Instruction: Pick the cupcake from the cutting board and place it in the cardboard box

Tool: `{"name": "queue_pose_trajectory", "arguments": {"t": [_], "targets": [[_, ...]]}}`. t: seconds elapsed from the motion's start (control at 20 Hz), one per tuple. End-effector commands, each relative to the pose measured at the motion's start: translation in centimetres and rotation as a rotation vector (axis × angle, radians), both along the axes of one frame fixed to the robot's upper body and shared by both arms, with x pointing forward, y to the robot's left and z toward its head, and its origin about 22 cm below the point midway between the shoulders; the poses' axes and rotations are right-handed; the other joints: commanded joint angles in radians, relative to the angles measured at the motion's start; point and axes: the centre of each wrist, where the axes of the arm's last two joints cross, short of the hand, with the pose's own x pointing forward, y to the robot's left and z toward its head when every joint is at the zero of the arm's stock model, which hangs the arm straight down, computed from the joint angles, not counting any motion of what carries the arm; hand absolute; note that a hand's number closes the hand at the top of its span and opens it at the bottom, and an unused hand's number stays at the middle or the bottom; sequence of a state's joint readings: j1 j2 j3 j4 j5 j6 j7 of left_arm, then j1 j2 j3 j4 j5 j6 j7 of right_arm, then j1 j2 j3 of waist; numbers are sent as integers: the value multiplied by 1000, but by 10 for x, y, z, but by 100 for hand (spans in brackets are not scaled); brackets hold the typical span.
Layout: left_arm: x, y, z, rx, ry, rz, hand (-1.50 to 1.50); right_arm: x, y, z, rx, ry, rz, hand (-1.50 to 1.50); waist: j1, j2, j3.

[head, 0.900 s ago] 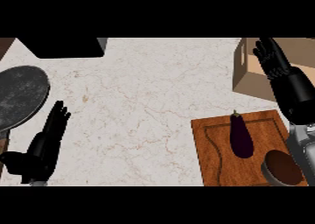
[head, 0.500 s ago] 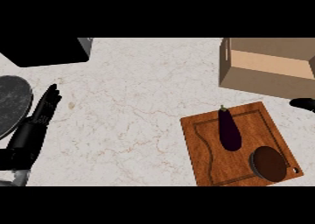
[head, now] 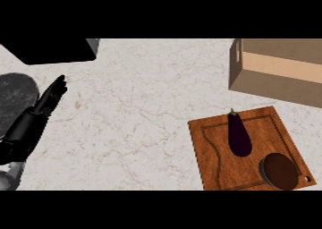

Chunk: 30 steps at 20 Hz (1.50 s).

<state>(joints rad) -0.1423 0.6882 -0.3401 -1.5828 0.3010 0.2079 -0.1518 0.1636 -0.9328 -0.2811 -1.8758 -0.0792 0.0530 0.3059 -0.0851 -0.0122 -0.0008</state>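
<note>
You're looking at a table [head: 144, 112] of pale marble-like stone, smooth, with thin brownish veins. The cutting board [head: 249, 154] is reddish-brown wood with visible grain and a soft sheen, a groove cut round its edge. On it, your eggplant [head: 238, 135] shows dark purple, glossy skin, and the cupcake [head: 280, 171] looks matt dark brown. The cardboard box [head: 282, 71] is plain tan cardboard, matt. At the left, the round pan [head: 10, 105] reads as mottled grey metal, dull, and your left hand [head: 41, 109] is matt black.

One head view looks steeply down onto the counter [head: 144, 116]
</note>
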Motion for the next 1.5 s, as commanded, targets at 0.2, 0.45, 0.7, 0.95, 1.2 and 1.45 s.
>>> {"name": "queue_pose_trajectory", "arguments": {"t": [0.2,0.45,0.7,0.95,1.2,1.45], "targets": [[11,-22,1,-5,-21,-75,0,-16,7,27,-231,309,77,-150,62,11,0],[24,-24,8,-2,0,-104,0,-20,50,34,-333,538,174,-150,75,14,-1],[30,-37,5,7,-18,-131,0,-10,77,50,-425,660,145,-150,107,20,-1],[32,-38,3,11,-34,-140,0,-4,103,49,-432,776,111,-150,122,20,-2],[39,-36,5,5,-11,-142,0,-7,125,23,-406,836,97,-150,117,19,-1],[35,-21,6,9,-16,-115,0,2,129,17,-384,862,111,-150,101,14,-1]]}}
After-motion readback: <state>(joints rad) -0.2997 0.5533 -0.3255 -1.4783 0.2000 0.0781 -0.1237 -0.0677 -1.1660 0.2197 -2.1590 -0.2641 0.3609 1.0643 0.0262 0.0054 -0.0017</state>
